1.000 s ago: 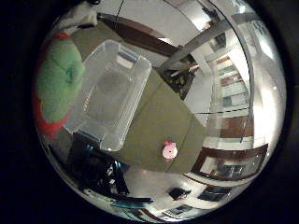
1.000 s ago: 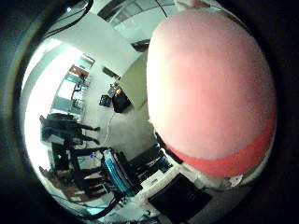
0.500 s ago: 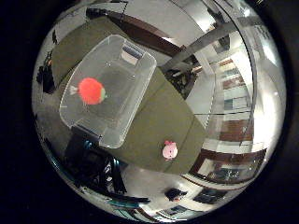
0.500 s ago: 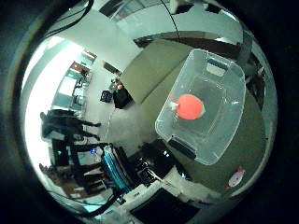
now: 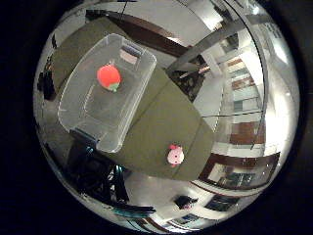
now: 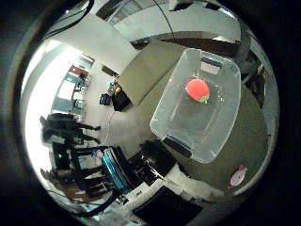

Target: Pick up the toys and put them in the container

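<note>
While your palm looks down from well above the table, no part of the hand shows in either view, so you cannot tell whether it is spread or curled. One toy is home: the red toy, round with a bit of green at one side, lies inside the clear container, towards one end. Your target is the pink toy, small, rounded, pale pink with darker marks, sitting on the olive tabletop near its edge, well apart from the container and beyond its long side. That's the relation to watch: my read is you travel off the container, across its long side, towards that table edge, then descend.
</note>
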You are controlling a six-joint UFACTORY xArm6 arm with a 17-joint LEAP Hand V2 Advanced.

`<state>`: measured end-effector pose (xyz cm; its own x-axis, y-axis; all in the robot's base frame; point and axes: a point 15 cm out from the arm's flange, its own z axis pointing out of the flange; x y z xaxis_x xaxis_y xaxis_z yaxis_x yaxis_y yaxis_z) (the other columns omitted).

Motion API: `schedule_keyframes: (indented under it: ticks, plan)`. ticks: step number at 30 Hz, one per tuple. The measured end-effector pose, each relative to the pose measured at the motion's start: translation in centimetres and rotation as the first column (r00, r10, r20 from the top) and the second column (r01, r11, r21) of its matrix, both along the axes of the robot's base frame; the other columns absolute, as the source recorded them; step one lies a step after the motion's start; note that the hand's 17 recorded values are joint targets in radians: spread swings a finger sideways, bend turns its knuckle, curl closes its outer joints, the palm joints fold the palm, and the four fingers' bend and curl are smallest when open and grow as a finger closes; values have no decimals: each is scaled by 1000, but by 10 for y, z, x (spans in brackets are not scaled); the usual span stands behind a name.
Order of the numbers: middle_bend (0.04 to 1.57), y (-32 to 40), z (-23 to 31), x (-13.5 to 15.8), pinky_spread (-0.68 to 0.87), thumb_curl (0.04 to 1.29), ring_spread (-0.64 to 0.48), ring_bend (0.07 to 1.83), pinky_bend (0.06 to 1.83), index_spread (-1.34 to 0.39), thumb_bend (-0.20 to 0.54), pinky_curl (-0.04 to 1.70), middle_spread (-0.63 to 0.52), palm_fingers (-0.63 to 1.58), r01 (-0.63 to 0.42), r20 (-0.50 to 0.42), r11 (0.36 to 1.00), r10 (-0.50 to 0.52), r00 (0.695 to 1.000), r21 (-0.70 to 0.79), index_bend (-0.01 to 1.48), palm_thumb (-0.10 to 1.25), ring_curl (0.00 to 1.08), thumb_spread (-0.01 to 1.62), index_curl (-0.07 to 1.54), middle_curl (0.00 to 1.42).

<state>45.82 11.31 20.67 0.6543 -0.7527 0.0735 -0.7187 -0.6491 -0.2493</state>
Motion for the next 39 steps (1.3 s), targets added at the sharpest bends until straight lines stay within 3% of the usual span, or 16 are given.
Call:
schedule_keyframes:
  ticks: [15, 30, 39]
  plan:
    - [194, -189, -29, 10, 271, 279, 86, 351, 640, -416, -25, 78, -40, 203, 239, -70, 970, -241, 968, -39, 171, 421, 251, 1033, 305, 324]
    - [194, -404, -107, 44, 268, 279, 96, 352, 661, -407, -24, 29, -39, 189, 479, -128, 875, -483, 866, -65, 176, 441, 245, 1041, 305, 321]
    - [191, -484, -172, 22, 286, 279, 126, 328, 636, -402, -23, 15, -25, 176, 587, -151, 807, -590, 793, -68, 176, 453, 240, 1055, 315, 318]
